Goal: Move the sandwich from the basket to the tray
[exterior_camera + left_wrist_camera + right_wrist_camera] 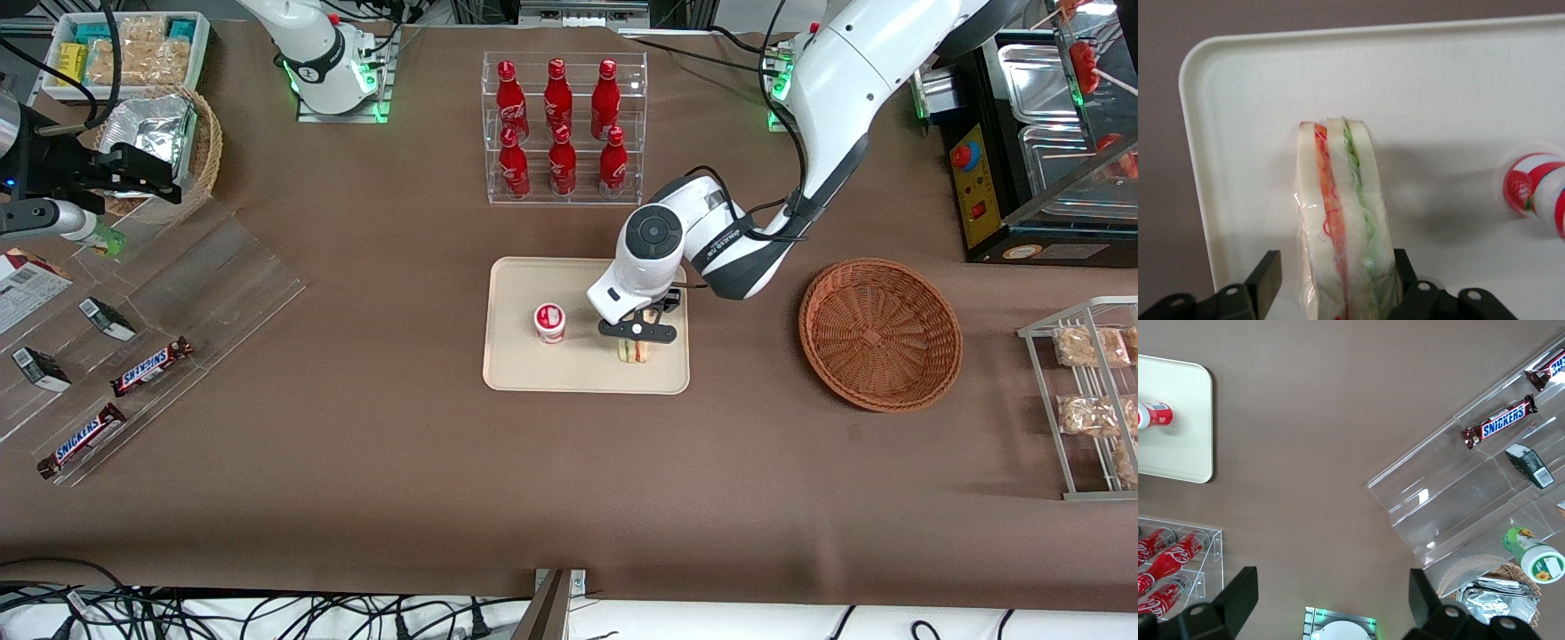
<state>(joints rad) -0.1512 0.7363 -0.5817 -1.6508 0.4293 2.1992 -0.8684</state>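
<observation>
Your gripper (637, 335) is low over the tray (516, 356) at centre frame, jaws parted either side of the sandwich (633, 351), one finger (1269, 275) clearly off it. Sandwich stands on the tray beside the yogurt cup (549, 323); basket (880, 333) sits right of centre.

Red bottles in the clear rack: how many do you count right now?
6. Three red bottles stand on the rack's upper tier, three on the lower tier nearer the camera, all farther from the camera than the tray, where the claw is.
</observation>
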